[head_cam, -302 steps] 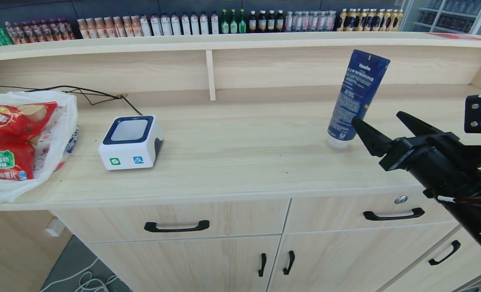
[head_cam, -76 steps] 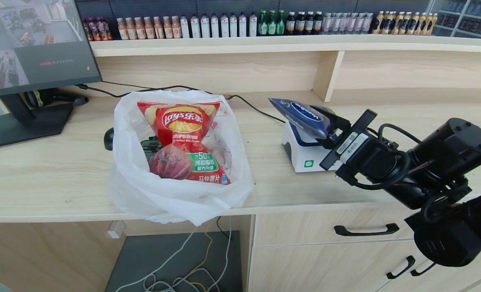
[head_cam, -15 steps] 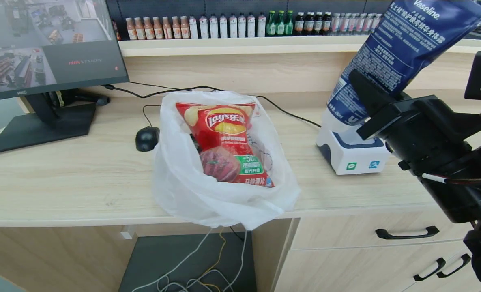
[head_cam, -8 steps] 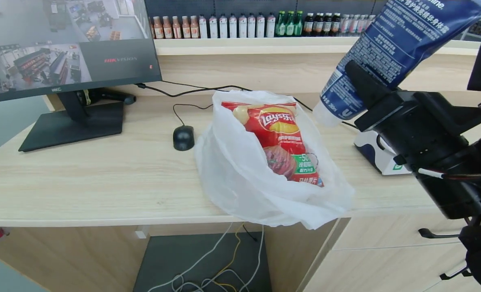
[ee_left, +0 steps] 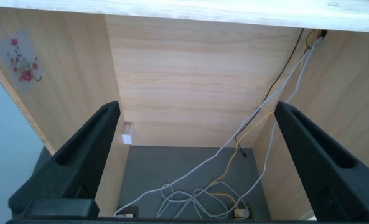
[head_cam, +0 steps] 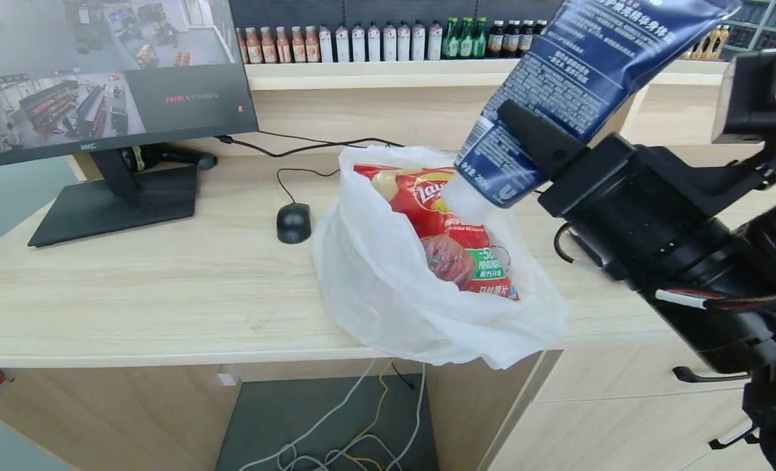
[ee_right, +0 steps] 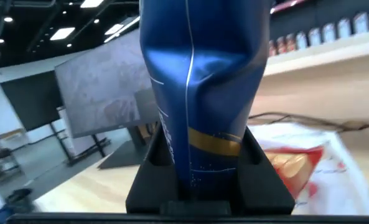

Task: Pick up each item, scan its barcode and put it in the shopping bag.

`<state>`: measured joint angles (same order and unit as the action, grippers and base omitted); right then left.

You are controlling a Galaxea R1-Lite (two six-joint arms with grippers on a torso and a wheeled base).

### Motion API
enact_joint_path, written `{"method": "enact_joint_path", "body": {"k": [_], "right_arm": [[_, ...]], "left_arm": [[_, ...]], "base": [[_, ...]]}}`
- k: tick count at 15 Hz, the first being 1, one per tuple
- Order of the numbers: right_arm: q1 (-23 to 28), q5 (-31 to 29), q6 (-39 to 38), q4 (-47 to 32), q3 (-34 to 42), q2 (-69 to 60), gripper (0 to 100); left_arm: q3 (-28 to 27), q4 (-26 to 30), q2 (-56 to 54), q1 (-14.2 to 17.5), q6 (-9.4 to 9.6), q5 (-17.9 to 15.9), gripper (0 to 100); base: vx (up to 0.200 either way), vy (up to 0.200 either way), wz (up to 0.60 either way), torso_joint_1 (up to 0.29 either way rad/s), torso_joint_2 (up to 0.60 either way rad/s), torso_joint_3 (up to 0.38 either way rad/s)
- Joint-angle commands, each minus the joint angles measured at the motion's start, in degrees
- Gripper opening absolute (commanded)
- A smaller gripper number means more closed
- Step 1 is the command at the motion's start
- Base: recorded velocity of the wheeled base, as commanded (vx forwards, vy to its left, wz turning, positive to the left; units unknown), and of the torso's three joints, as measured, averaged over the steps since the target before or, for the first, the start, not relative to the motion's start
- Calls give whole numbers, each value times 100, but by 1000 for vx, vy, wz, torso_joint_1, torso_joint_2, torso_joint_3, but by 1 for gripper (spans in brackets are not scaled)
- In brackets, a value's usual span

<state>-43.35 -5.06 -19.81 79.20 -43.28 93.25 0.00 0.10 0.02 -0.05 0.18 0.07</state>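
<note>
1. We hold the blue tube [head_cam: 578, 59] in the right gripper [head_cam: 533, 124]. Its jaws are clamped on the tube's lower body, one on each broad side.
2. The tube hangs in the air above the worktop [head_cam: 165, 281], over the far right part of the shopping bag [head_cam: 388, 288] mouth. Its long axis is tilted. The cap end points down and to our left, and the crimped end points up and to our right.
3. The coming move turns on one relation: the bag's opening lies below and to the left of the jaws, roughly along the tube's own axis. The cap end sits just above the red chips bag [head_cam: 457, 242] that stands inside. We cannot tell whether the cap touches the plastic rim.
4. We judge the drop into the bag to be the step in hand. The tube should go in cap first, a little further left and down, so that it lands inside and not on the right rim. The chips bag fills much of the mouth, so the tube will likely slide down beside it.
5. Our left gripper [ee_left: 203, 168] has its jaws apart and holds nothing. It faces the cables [ee_left: 234, 168] under the worktop, well apart from the bag, so the right arm is the nearer one.
</note>
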Motion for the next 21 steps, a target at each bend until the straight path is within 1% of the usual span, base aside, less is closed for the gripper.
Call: {"method": "enact_joint_path", "body": {"k": [1,3,6,9,13,14,16,17,21], "right_arm": [[-51,-4,-348,-256,-313,212,0],[-51,-4,-682,-450,-541,422,0],[-77,5,-814,-485,-779,783,0],[-112,14,-955,-713,-981,1047,0],[-130,14,-963,-740,-1130,1345,0],[-174,14,-963,-827,-1236,1345,0],[-341,-21,-963,-1328,-1491,1354,0],[-358,-30,-955,-1399,-1579,1433,0],[-306,-162,-937,-1408,-1491,1556,0]], "left_arm": [[0,-1,-2,5,-1,1,100],[0,-1,-2,5,-1,1,100],[0,-1,-2,5,-1,1,100],[0,-1,-2,5,-1,1,100],[0,-1,-2,5,-1,1,100],[0,-1,-2,5,-1,1,100],[0,-1,-2,5,-1,1,100],[0,-1,-2,-4,-1,1,100],[0,-1,-2,5,-1,1,100]], "base": [[0,0,0,0,0,0],[0,0,0,0,0,0],[0,0,0,0,0,0],[0,0,0,0,0,0],[0,0,0,0,0,0],[0,0,0,0,0,0],[0,0,0,0,0,0],[0,0,0,0,0,0],[0,0,0,0,0,0]]}}
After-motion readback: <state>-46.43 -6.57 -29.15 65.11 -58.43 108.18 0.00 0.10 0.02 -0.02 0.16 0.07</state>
